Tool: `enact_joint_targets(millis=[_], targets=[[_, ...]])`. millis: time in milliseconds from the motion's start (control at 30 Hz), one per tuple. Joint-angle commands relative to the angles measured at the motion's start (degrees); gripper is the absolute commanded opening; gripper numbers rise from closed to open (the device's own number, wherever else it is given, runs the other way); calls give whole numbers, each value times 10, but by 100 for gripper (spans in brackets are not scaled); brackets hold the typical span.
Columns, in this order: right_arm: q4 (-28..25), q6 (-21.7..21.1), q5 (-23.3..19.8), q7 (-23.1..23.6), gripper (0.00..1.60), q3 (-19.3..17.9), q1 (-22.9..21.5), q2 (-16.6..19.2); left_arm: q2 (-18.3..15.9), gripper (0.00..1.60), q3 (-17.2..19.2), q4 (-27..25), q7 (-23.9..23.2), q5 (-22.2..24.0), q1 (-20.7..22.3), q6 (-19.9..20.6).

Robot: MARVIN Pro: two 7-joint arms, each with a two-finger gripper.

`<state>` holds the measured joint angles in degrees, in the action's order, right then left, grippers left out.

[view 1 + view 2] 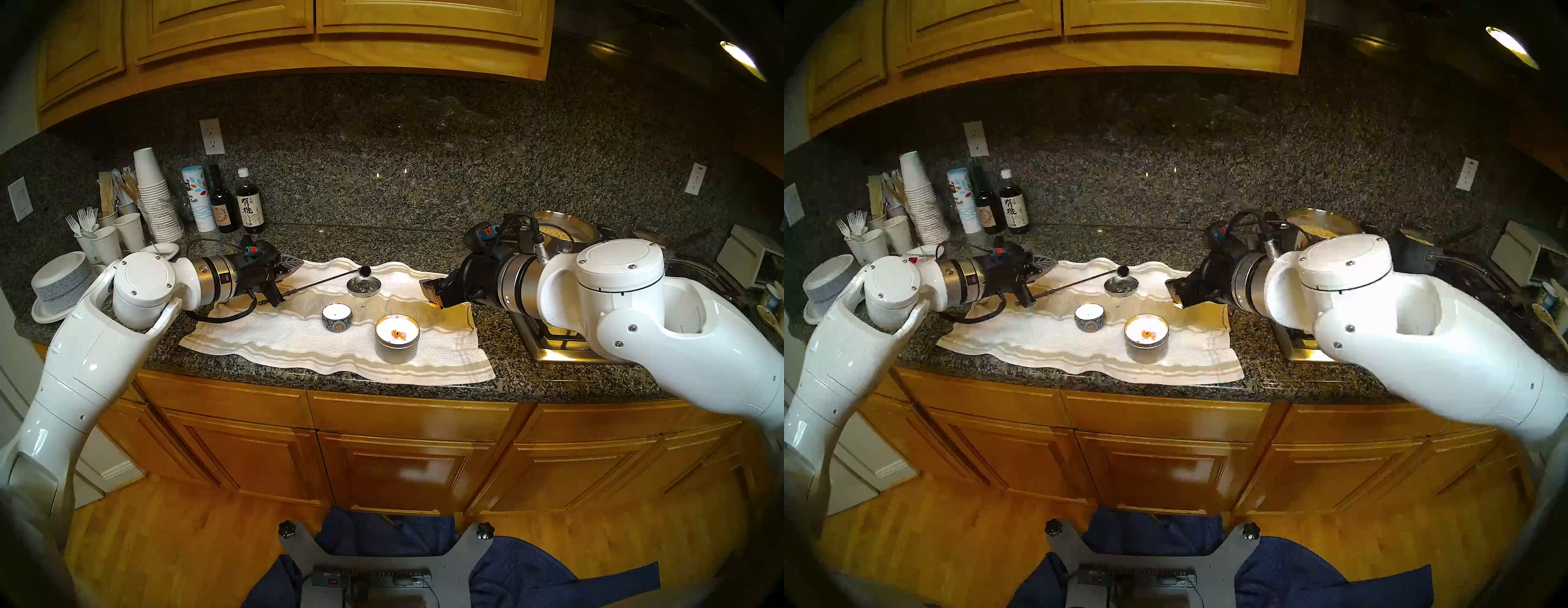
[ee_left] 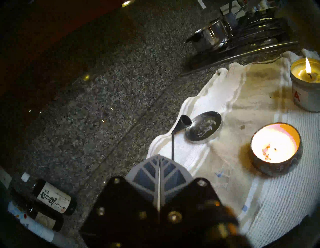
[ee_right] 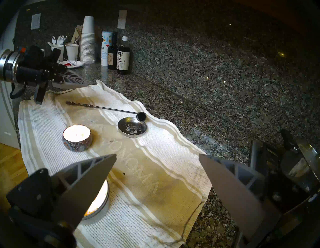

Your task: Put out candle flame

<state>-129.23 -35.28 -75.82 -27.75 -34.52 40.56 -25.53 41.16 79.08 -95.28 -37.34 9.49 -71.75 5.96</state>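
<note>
Two lit candles stand on a striped towel (image 1: 271, 339): a small patterned bowl candle (image 1: 336, 316) (image 3: 77, 137) (image 2: 275, 147) and a silver tin candle (image 1: 397, 337) (image 2: 304, 86) to its right. A black long-handled snuffer (image 1: 322, 281) (image 3: 107, 107) lies flat on the towel behind them, its bell (image 2: 186, 120) against a small metal dish (image 1: 363, 285) (image 3: 132, 129). My left gripper (image 1: 297, 264) (image 2: 159, 157) (image 3: 83, 83) is shut on nothing, hovering above the snuffer's handle end. At the towel's right end my right gripper (image 1: 435, 293) (image 3: 157, 157) hangs open, just above and behind the tin candle (image 3: 100, 199).
At the back left of the granite counter stand dark bottles (image 1: 250, 208), a salt canister (image 1: 197, 197), stacked paper cups (image 1: 155, 199) and stacked plates (image 1: 63, 280). A steel pot (image 1: 564, 231) sits on the stove (image 1: 551, 344) at the right, behind my right arm.
</note>
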Motion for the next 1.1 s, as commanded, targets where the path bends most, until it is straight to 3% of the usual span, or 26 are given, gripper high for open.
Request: enact_joint_targets(millis=[0, 67, 100, 133, 300, 367, 567, 1067], targets=[[-1, 4, 3, 1, 160, -15, -15, 0, -11, 0, 26, -9, 2, 14, -4, -14], [-1, 4, 3, 1, 160, -15, -15, 0, -11, 1, 23, 4, 0, 12, 1, -6], [-1, 4, 3, 0, 160, -15, -15, 0, -9, 26, 22, 13, 0, 12, 4, -6], [-1, 4, 3, 0, 160, -15, -15, 0, -9, 39, 19, 19, 0, 10, 6, -7], [0, 4, 3, 1, 160, -15, -15, 0, -3, 53, 10, 48, -6, 11, 13, -11], [0, 4, 3, 1, 160, -15, -15, 0, -4, 68, 5, 56, -13, 11, 18, -11], [-1, 4, 3, 0, 160, -15, -15, 0, 2, 74, -7, 86, -28, 10, 33, -12], [-1, 4, 3, 0, 160, -14, -15, 0, 18, 73, -22, 129, -41, -4, 62, -11]])
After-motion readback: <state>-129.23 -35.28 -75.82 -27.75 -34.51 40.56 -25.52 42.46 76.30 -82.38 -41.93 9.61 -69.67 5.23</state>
